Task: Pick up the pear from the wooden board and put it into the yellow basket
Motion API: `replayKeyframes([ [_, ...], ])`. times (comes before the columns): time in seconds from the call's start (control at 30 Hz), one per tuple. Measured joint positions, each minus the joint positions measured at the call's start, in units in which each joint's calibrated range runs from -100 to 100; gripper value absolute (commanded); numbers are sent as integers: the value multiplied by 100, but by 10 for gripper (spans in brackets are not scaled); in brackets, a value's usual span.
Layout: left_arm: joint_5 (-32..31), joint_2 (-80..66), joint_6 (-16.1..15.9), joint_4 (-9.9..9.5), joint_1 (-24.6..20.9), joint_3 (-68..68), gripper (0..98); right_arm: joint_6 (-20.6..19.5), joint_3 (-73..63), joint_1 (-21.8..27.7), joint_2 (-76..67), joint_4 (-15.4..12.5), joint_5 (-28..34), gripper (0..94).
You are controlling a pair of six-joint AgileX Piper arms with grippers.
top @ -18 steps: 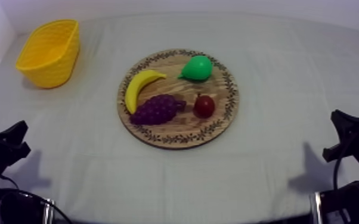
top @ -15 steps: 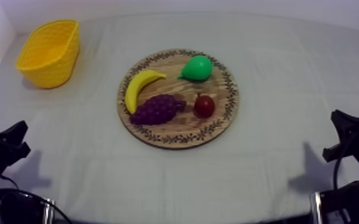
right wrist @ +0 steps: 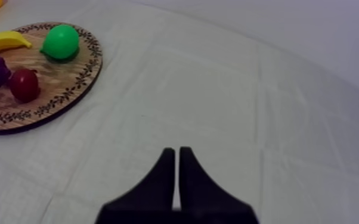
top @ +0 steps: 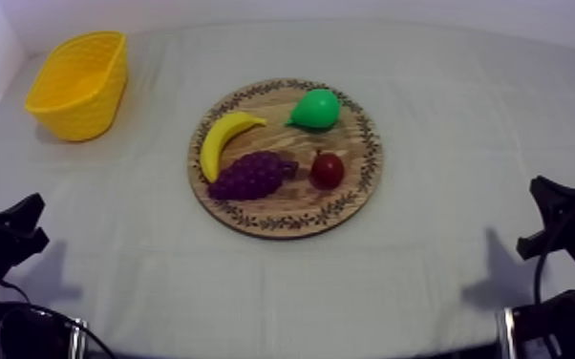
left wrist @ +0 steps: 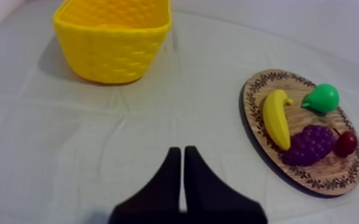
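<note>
A green pear lies at the far right part of the round wooden board, beside a banana, purple grapes and a small red fruit. The yellow basket stands at the far left of the table. My left gripper is shut on nothing, over bare cloth, well short of the basket and the pear. My right gripper is also shut on nothing, over cloth to the right of the board and pear.
Both arms rest at the near corners, the left and the right. Grey-white cloth lies open between the board and the basket and along the table's front. A white wall borders the far and left edges.
</note>
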Motion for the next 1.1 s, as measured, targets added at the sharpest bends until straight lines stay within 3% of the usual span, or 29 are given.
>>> replayKeyframes([
  [0.37, 14, 0, -137, 111, 535, -13, 0, 4, 0, -4, 0, 0, 0, 4],
  [0.47, -166, 0, -350, 338, 692, -13, 0, 4, 0, -11, 0, 0, 0, 4],
  [0.73, -524, 710, -1246, 1436, 761, -412, 0, 4, 0, -11, 0, 0, 0, 4],
  [0.83, -526, 1143, -1543, 1710, 826, -734, 0, 4, 0, -11, 0, 0, 0, 4],
  [0.97, -415, 1798, -1777, 1805, 922, -1200, 0, -2, 0, -11, 0, 0, 0, 4],
  [1.1, -313, 2419, -1748, 1779, 1019, -1747, 0, -2, 0, -11, 0, 0, 0, 4],
])
